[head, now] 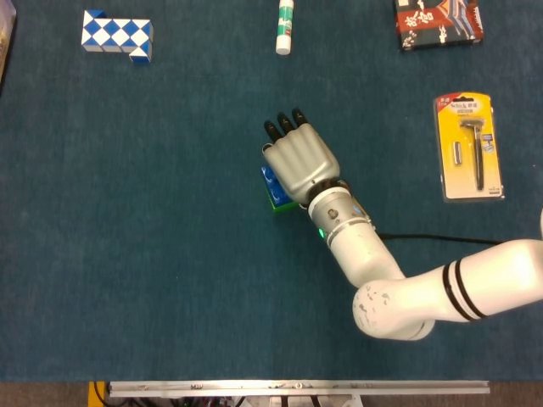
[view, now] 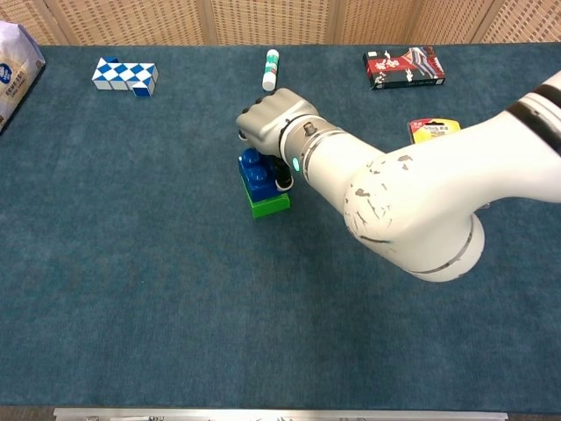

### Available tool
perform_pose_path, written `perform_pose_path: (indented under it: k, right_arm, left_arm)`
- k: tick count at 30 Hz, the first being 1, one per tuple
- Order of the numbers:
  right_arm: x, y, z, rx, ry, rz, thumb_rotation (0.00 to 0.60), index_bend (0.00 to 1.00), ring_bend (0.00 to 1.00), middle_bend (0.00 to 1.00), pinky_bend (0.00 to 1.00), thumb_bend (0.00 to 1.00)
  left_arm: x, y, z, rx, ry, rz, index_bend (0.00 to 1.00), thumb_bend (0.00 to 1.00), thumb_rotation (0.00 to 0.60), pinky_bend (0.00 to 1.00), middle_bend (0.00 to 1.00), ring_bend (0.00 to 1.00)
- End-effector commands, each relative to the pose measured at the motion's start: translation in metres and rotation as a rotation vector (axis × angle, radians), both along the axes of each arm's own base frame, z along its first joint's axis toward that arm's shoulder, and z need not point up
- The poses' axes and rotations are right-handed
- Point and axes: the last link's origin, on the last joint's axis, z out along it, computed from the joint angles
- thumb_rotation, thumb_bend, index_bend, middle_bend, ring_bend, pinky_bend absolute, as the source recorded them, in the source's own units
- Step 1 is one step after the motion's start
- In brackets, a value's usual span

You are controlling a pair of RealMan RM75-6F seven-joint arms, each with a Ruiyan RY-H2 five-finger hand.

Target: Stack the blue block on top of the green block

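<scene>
1. The right hand point(view: 267, 123) is over the blue block point(view: 257, 174), its fingers curled down around it; the thumb side shows just right of the block in the chest view, so it appears to grip the block, though the contact itself is partly hidden.
2. The blue block sits on top of the green block point(view: 270, 205), a little off to the left, so a strip of green shows at the front and right edge.
3. In the head view only thin slivers of blue point(head: 268, 181) and green point(head: 279, 204) peek out at the left edge of the hand point(head: 297, 161).
4. The left hand is in neither view.
5. Open teal cloth point(view: 131, 289) spreads wide to the left of and in front of the stack; nothing stands near on those sides.
6. Behind the stack, a glue stick point(view: 270, 69) lies near the far edge, closest of the other things.
7. A blue-and-white snake puzzle point(view: 125, 75) lies far left, well apart.
8. A red-and-black box point(view: 404, 67) lies far right at the back; a razor in a yellow pack point(head: 469, 146) lies right of the arm.
9. A white bag point(view: 16, 61) sits at the left edge.
10. A woven wall panel point(view: 280, 19) runs behind the table.
</scene>
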Motion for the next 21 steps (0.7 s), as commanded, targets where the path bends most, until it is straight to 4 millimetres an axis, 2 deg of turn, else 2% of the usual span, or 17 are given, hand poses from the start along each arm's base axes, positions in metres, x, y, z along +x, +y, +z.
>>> perform_pose_path:
  k: [1, 21]
  right_arm:
    - [0.0007, 0.0004, -0.0020, 0.002, 0.008, 0.000, 0.600, 0.49, 0.00, 0.10, 0.08, 0.27]
    - [0.0022, 0.0000, -0.0091, -0.001, 0.054, 0.011, 0.600, 0.49, 0.00, 0.11, 0.08, 0.27]
  left_arm:
    - [0.0000, 0.0000, 0.0003, 0.001, -0.001, 0.000, 0.25, 0.20, 0.600, 0.09, 0.03, 0.00]
    - [-0.0003, 0.0010, 0.0017, 0.004, -0.005, 0.000, 0.25, 0.20, 0.600, 0.09, 0.03, 0.00]
